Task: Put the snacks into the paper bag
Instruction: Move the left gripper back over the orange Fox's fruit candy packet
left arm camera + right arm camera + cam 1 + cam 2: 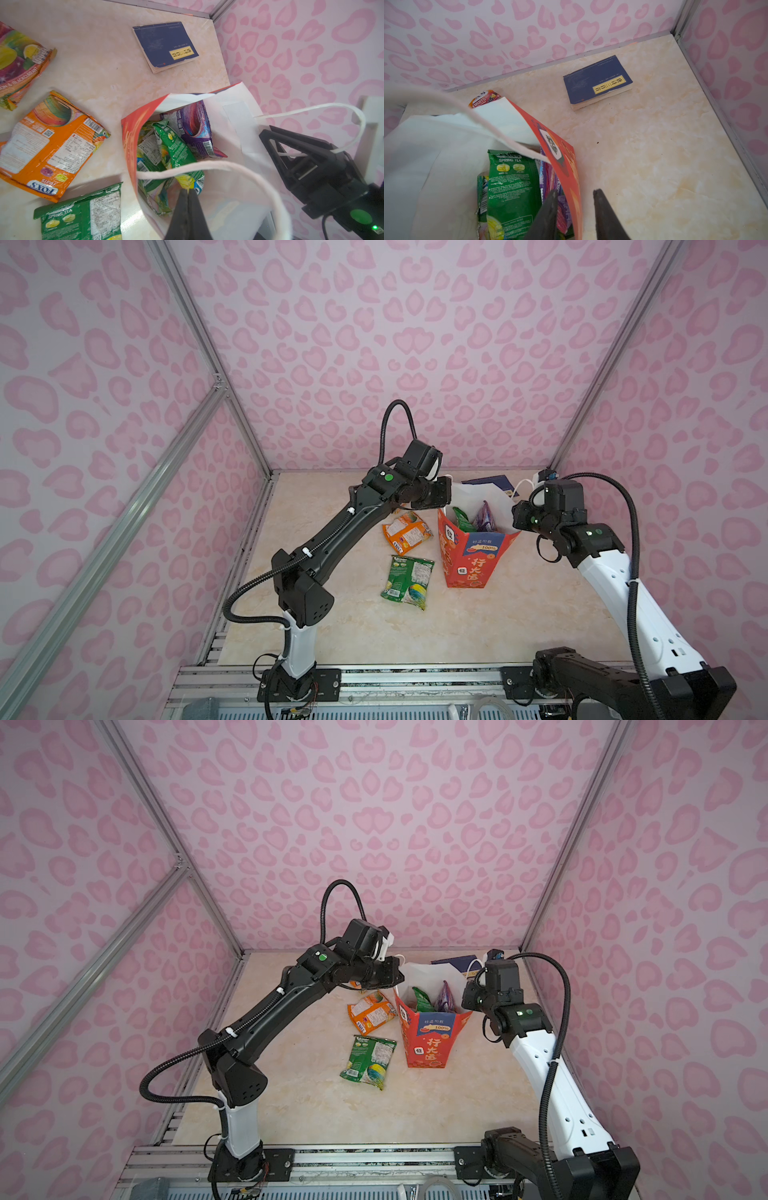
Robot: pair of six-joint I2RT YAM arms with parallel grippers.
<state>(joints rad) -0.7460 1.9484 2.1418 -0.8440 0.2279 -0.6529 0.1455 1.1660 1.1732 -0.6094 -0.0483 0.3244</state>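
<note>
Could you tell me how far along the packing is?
Done: green packet and purple packet sit inside the paper bag. In hand: no snack; the left pincer seems to pinch the bag's rim, the right pincer straddles its wall, open. Left: orange packet, loose green packet and fruit packet on the table.

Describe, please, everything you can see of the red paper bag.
The paper bag stands upright on the marble-look table, mouth open: red paper outside with a blue band and Chinese characters, white inside, white cord handles. A green packet and a purple packet stand in it. The left claw is shut on its rim; the right claw, jaws open, straddles the opposite wall.
</note>
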